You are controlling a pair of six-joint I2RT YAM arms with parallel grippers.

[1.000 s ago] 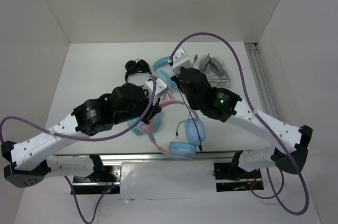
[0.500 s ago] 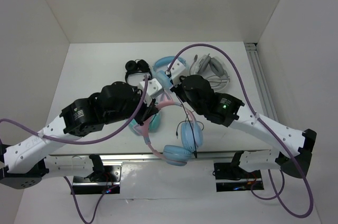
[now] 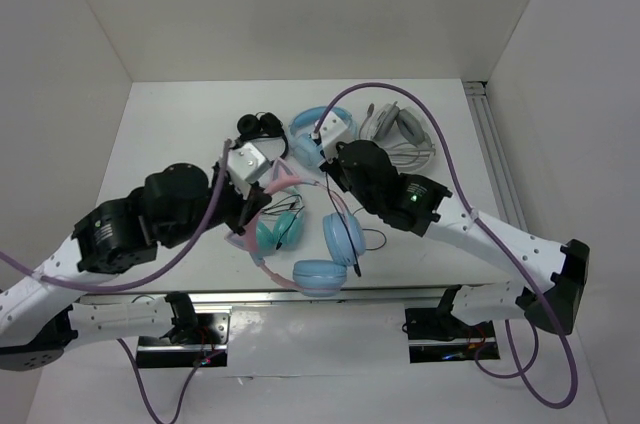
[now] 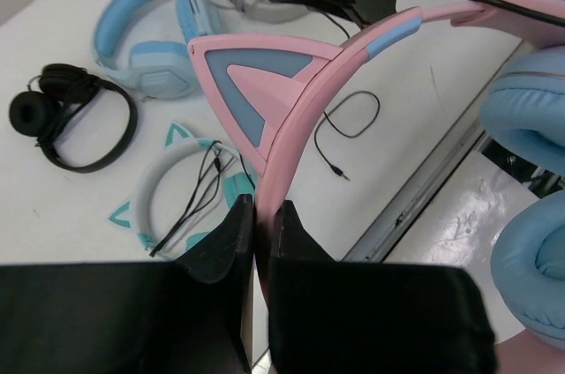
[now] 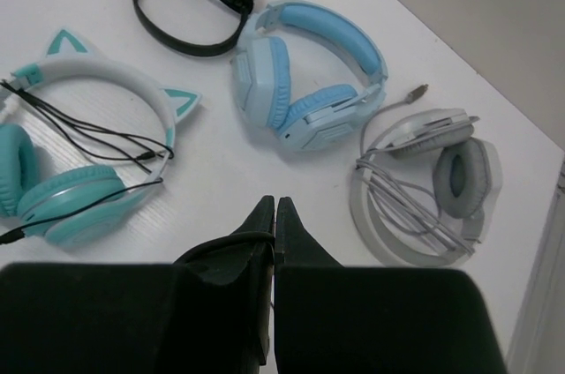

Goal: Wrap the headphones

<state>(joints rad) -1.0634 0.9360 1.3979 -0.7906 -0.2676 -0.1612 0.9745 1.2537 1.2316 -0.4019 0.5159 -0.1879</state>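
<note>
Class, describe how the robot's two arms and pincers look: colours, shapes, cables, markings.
The left arm and right arm both have white links joined by bulky black joints. A purple cable loops along each. A green light glows on the right arm. The left pincer and right pincer have black fingers tapering to points.

The headphones point(image 3: 318, 274) are nearest the arms, a cat-eared pair point(image 3: 268, 234) just behind on the table point(image 3: 170, 134).

Headphones point(image 4: 305, 118) pink, cups point(image 4: 530, 109) light blue, cable point(image 4: 333, 160) seemingly black.
</note>
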